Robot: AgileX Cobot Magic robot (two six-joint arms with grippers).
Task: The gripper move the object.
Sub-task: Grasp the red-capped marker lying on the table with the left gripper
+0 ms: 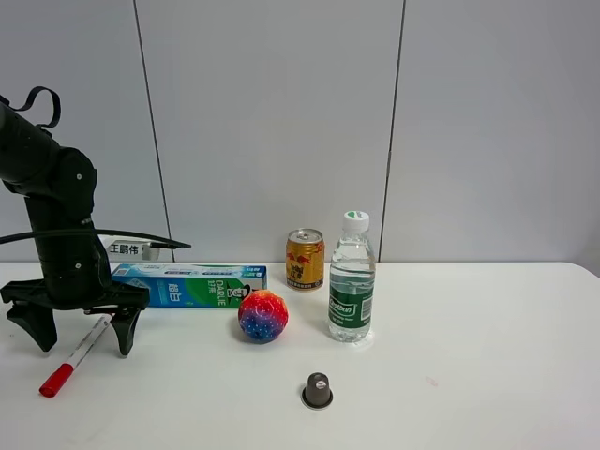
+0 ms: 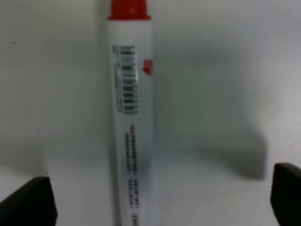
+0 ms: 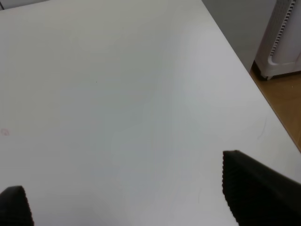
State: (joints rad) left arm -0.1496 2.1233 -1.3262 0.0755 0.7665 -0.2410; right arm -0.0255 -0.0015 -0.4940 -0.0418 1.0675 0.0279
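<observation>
- While its jaws stand wide open, the left gripper (image 1: pixel 82 347) points down at the table (image 1: pixel 487 356), one finger on each side of the marker pen (image 1: pixel 77 355).
- That pen lies flat on the table in the gap between the two fingers, and the left wrist view shows bare table between its white barrel and either finger, so neither one touches it.
- Its red cap (image 1: pixel 56 380) sticks out past the jaws on the near side, clear of both fingertips.
- Just behind the left jaws lies a blue-green toothpaste box (image 1: pixel 187 284); whether it touches the arm cannot be told.
- Well off to the inner side of those jaws sit a multicoloured ball (image 1: pixel 262 316), a gold can (image 1: pixel 305 260), a water bottle (image 1: pixel 352 281) and a small dark capsule (image 1: pixel 317 389).
- Seen only in its own wrist view, the right gripper (image 3: pixel 127 188) has its jaws spread apart too, with nothing but white tabletop between them.
</observation>
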